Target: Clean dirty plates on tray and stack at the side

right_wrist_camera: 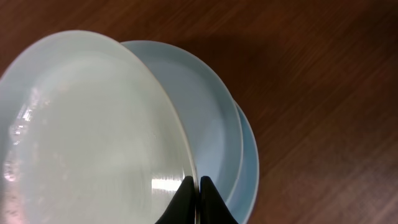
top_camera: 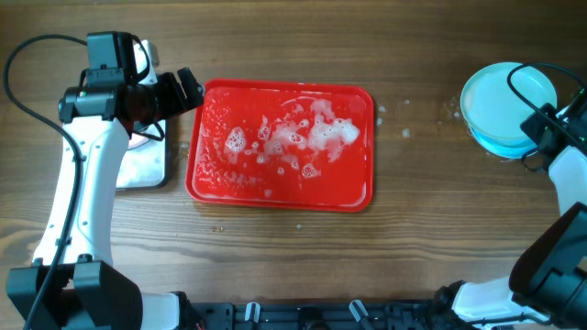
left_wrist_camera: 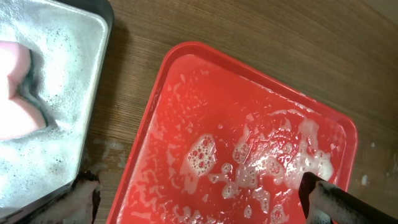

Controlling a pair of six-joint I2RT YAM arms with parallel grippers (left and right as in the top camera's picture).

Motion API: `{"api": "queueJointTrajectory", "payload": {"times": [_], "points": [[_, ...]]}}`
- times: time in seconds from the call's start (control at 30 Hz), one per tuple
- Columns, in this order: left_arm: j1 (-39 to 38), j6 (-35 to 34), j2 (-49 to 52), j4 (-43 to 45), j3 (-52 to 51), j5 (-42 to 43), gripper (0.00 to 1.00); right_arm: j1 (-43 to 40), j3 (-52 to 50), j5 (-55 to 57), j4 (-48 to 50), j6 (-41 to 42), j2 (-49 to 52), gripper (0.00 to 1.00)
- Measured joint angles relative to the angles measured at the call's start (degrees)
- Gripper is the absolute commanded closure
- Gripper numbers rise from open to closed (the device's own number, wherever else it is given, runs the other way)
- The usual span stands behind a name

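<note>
Right jaws: you're pinched shut on the near rim of the top plate (right_wrist_camera: 87, 137).
Top plate: pale blue, tilted, wet beads on its left side, sitting over the other two.
Lower plates (right_wrist_camera: 214, 124): stacked at the right end of the bench (top_camera: 431, 238), well apart from the tray (top_camera: 353, 183).
Left jaws: spread wide with nothing between them, hovering where the pan (left_wrist_camera: 74, 56) meets the tray.
Tray: red, mid-bench, white suds across its floor.
Pan: silver, foamy, just left of the tray.
Sponge (left_wrist_camera: 13, 87): pink, lying in the pan.
</note>
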Motion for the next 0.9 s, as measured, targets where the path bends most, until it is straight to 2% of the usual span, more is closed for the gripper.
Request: {"api": "queueJointTrajectory", "payload": {"times": [0.37, 0.43, 0.47, 0.5, 0.63, 0.73, 0.83, 0.87, 0.9], "points": [[0.0, 0.0, 0.0, 0.0, 0.0, 0.0, 0.0, -3.7, 0.0, -0.4, 2.7, 0.2, 1.1, 0.93], [0.0, 0.0, 0.0, 0.0, 0.0, 0.0, 0.0, -3.7, 0.0, -0.5, 2.8, 0.2, 1.1, 0.65], [0.0, 0.0, 0.0, 0.0, 0.0, 0.0, 0.0, -3.7, 0.0, -0.6, 2.8, 0.2, 1.1, 0.54], [0.0, 0.0, 0.0, 0.0, 0.0, 0.0, 0.0, -3.7, 0.0, -0.6, 2.8, 0.2, 1.1, 0.49], [0.0, 0.0, 0.0, 0.0, 0.0, 0.0, 0.0, -3.7, 0.0, -1.9, 2.7, 0.3, 1.1, 0.49], [0.0, 0.0, 0.0, 0.0, 0.0, 0.0, 0.0, -3.7, 0.0, -5.6, 2.9, 0.2, 1.1, 0.65], [0.0, 0.0, 0.0, 0.0, 0.0, 0.0, 0.0, -3.4, 0.0, -9.9, 1.5, 0.2, 1.1, 0.74], [0.0, 0.0, 0.0, 0.0, 0.0, 0.0, 0.0, -3.2, 0.0, -10.8, 0.5, 0.3, 1.1, 0.73], [0.0, 0.0, 0.0, 0.0, 0.0, 0.0, 0.0, -2.6, 0.1, -11.8, -0.8, 0.2, 1.1, 0.66]]}}
